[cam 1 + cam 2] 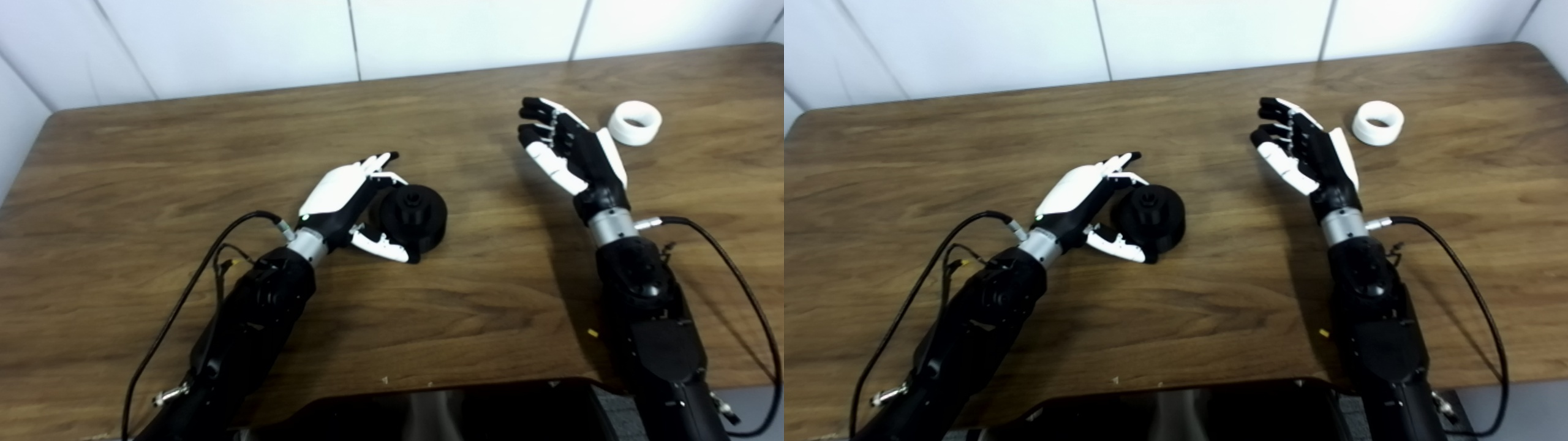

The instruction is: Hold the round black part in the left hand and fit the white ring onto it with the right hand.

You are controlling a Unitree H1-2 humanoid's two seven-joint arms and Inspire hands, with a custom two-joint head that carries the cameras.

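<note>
We see the left hand [343,199] open, cupped around the round black part [413,215] mid-frame on the counter [153,153]. The right hand [569,150] is open and empty; the white ring [636,122] lies just beside it, upper right. Both look rigid, light, smooth plastic; we'd pinch the ring's outer rim.

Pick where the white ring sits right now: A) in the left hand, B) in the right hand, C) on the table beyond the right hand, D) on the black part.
C: the white ring lies on the table just past the open right hand, untouched, while the left hand has its fingers around the round black part.
</note>
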